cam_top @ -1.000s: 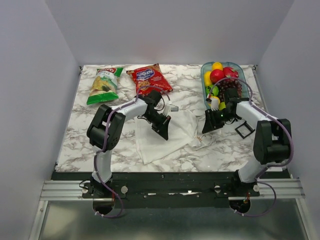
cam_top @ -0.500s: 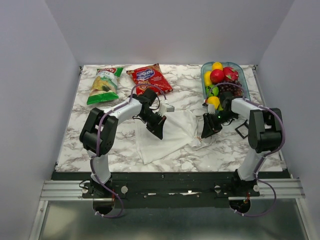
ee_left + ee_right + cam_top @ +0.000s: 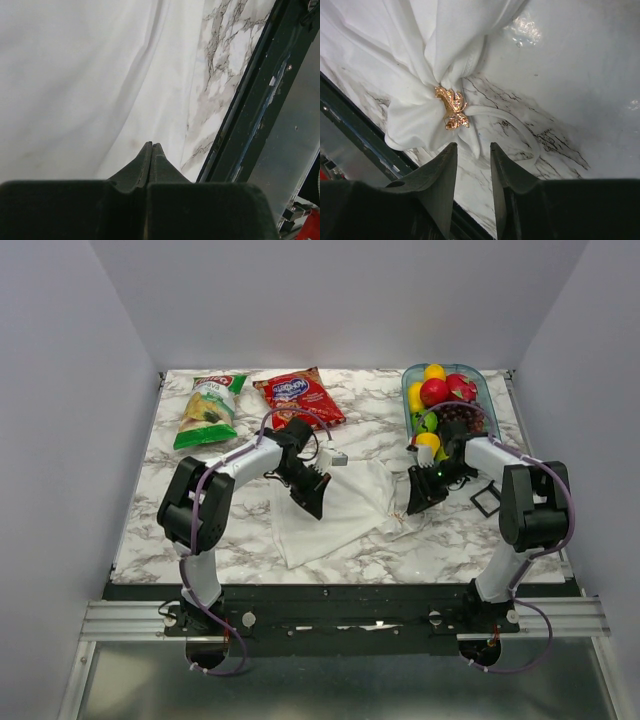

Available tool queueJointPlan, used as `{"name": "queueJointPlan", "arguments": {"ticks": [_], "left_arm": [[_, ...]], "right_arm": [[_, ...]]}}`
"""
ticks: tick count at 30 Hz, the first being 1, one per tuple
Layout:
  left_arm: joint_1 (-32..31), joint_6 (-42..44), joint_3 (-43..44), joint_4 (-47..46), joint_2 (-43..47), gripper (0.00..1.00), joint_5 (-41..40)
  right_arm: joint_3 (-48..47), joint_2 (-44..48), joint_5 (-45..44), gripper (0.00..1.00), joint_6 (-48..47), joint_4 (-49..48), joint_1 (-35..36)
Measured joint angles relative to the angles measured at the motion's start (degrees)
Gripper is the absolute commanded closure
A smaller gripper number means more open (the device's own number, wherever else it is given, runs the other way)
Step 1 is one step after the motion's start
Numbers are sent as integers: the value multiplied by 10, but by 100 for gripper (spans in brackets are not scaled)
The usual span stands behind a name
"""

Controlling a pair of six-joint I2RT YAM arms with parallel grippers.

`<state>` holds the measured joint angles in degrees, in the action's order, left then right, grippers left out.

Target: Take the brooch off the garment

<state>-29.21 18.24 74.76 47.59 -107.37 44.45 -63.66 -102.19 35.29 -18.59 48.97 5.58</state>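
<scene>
Here, right pincer (image 3: pixel 473 146) (parted) faces the brooch (image 3: pixel 452 107) at the garment (image 3: pixel 445 40) edge; left pincer (image 3: pixel 151 146) clenched.

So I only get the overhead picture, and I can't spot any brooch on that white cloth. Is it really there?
Observer: Yes. The right wrist camera shows a small gold-coloured brooch pinned where the white cloth garment is bunched into a knot.
Visitor: Has the right claw grabbed it?
Observer: No. The right gripper is open, and the brooch lies just ahead of its fingertips, untouched.
Visitor: And the left claw?
Observer: Its wrist camera shows the left gripper shut, tips pressed together over smooth cloth. I cannot tell whether any fabric is pinched between them.
</scene>
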Motion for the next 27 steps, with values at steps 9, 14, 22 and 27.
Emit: {"name": "queueJointPlan", "arguments": {"ticks": [9, 14, 22, 27], "left_arm": [[0, 5, -5, 4, 14, 96, -2], [0, 5, -9, 5, 15, 96, -3], [0, 6, -10, 5, 16, 96, -5], [0, 6, -10, 5, 16, 96, -5]], "right_arm": [[14, 5, -16, 55, -39, -10, 39], [14, 2, -26, 50, -47, -10, 55], [4, -19, -40, 52, -44, -2, 58], [-7, -30, -40, 56, -44, 3, 67]]}}
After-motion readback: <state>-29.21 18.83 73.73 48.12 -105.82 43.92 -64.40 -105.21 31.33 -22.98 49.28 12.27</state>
